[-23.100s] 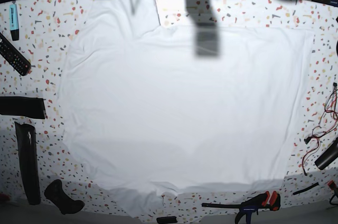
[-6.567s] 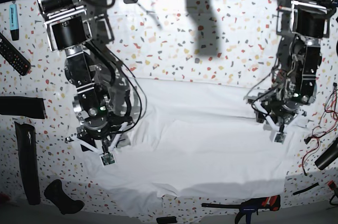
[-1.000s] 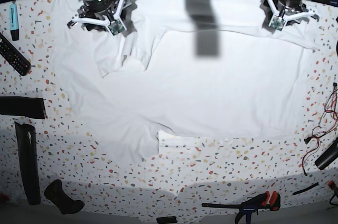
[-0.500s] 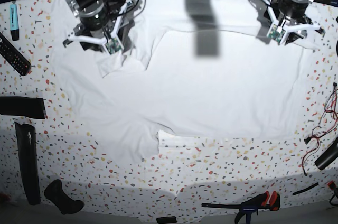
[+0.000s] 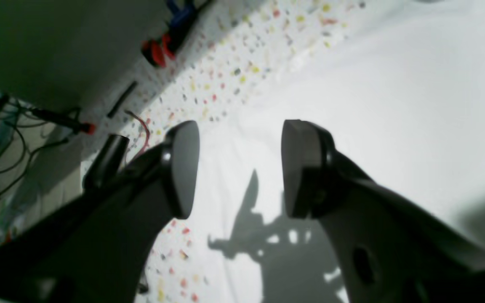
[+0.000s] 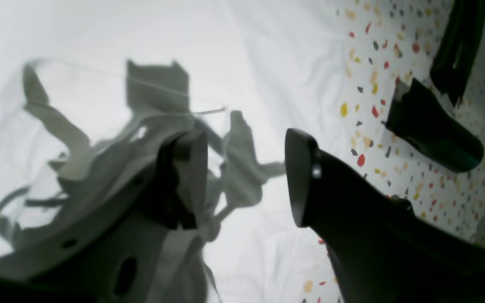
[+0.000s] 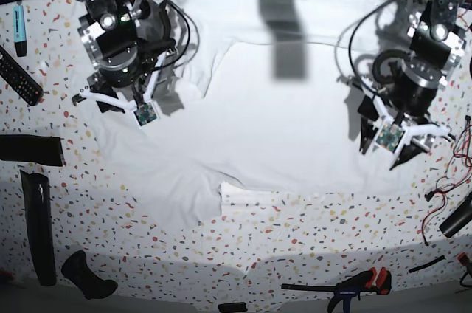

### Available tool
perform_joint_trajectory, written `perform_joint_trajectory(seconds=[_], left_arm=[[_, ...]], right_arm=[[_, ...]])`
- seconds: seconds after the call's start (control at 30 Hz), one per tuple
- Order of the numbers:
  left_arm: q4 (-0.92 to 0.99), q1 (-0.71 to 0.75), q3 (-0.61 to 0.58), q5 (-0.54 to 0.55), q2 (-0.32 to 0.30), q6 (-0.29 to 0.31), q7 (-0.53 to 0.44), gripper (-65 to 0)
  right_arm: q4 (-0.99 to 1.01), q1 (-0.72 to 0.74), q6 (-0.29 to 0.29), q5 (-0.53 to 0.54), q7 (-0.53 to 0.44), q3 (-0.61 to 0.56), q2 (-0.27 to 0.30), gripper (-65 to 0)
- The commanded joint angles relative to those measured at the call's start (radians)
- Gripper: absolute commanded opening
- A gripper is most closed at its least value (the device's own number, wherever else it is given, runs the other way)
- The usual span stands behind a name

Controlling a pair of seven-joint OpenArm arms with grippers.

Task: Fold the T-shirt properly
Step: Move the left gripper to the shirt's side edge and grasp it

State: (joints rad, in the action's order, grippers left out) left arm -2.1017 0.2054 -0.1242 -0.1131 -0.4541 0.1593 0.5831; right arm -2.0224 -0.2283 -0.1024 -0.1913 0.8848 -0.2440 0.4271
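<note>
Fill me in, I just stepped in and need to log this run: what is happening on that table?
A two-armed robot is partway through folding a white T-shirt spread across the speckled table. Neither arm holds cloth right now. The left pincer hangs open over the shirt's edge on the base view's right, and the right pincer hangs open over the rumpled sleeve area on that view's left. The shirt has its first fold made, with one long side and its sleeve doubled back over the body along its near edge, so folding is under way but not yet done.
</note>
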Motion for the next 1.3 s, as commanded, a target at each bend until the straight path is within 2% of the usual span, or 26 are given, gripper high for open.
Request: perform_joint_trajectory(seconds=[0.0, 0.07, 0.2, 0.4, 0.6, 0.73, 0.87, 0.97, 1.1, 1.27], left_arm=[[0.003, -0.041, 0.007, 0.005, -0.013, -0.015, -0.022, -34.3], [0.058, -0.103, 0.007, 0.063, -0.015, -0.007, -0.006, -34.3], [0.253, -0.263, 0.007, 0.221, -0.015, 0.069, 0.032, -34.3], [0.658, -0.57, 0.007, 0.448, -0.014, 0.193, 0.088, -34.3], [1.151, -0.879, 0.007, 0.585, -0.014, 0.316, 0.108, -34.3], [1.495, -1.018, 0.007, 0.612, -0.012, 0.388, 0.073, -34.3], [1.774, -1.067, 0.007, 0.612, -0.011, 0.454, -0.061, -34.3], [1.889, -1.059, 0.007, 0.612, -0.011, 0.478, -0.159, -34.3], [1.914, -1.02, 0.007, 0.621, -0.006, 0.478, -0.218, -34.3], [1.914, -0.961, 0.007, 0.663, -0.005, 0.477, -0.346, -34.3]], right_arm=[[-0.018, 0.005, 0.005, -0.006, -0.006, 0.003, 0.007, -35.3], [-0.018, 0.002, 0.005, -0.008, -0.002, 0.003, 0.002, -35.3], [-0.018, -0.011, 0.005, -0.003, 0.001, 0.002, -0.004, -35.3], [-0.018, -0.018, 0.005, 0.019, 0.002, 0.002, -0.003, -35.3], [-0.018, -0.018, 0.005, 0.019, 0.002, 0.002, -0.003, -35.3], [-0.018, -0.018, 0.005, 0.019, 0.002, 0.002, -0.003, -35.3], [-0.018, -0.018, 0.005, 0.019, 0.002, 0.002, -0.003, -35.3], [-0.018, -0.018, 0.005, 0.019, 0.002, 0.002, -0.003, -35.3], [-0.018, -0.018, 0.005, 0.019, 0.003, 0.002, -0.003, -35.3], [-0.018, -0.018, 0.005, 0.019, 0.015, 0.002, -0.003, -35.3]])
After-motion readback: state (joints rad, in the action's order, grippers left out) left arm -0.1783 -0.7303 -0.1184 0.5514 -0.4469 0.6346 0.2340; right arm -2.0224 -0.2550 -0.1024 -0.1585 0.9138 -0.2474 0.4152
